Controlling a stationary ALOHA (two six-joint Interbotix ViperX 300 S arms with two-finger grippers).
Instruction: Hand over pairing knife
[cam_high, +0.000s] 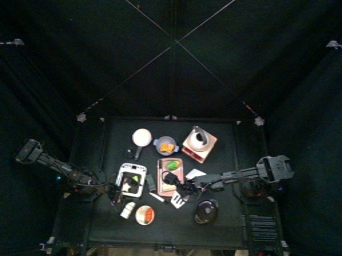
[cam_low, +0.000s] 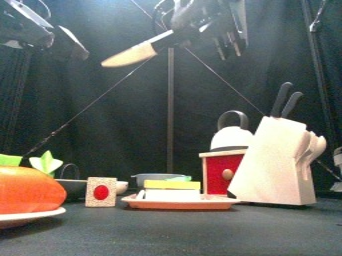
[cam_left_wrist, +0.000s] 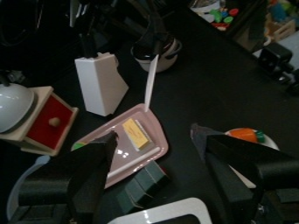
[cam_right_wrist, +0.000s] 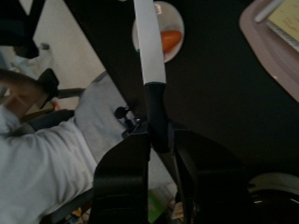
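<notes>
The small black desk (cam_high: 107, 165) is crowded with a white knife block (cam_low: 277, 160) and a pink tray (cam_left_wrist: 131, 140). Above it, the black-handled, cream-bladed paring knife (cam_low: 139, 50) is clamped in the closed right claw (cam_right_wrist: 156, 131). The left claw (cam_left_wrist: 152, 171) is held open

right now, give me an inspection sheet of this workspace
surface: small black table, crowded.
job's things: paring knife held high above the table, pale blade pointing to the left arm's side.
clutter: knife block, wooden box with a red drawer, white kettle, pink tray with a yellow block, plate with an orange item, small cube.
grippers: right gripper shut on the knife's black handle; left gripper open, empty, high up, left of the tray.
cables: black ones along the arms.
surroundings: black curtains; a person in a grey sleeve beyond them.
</notes>
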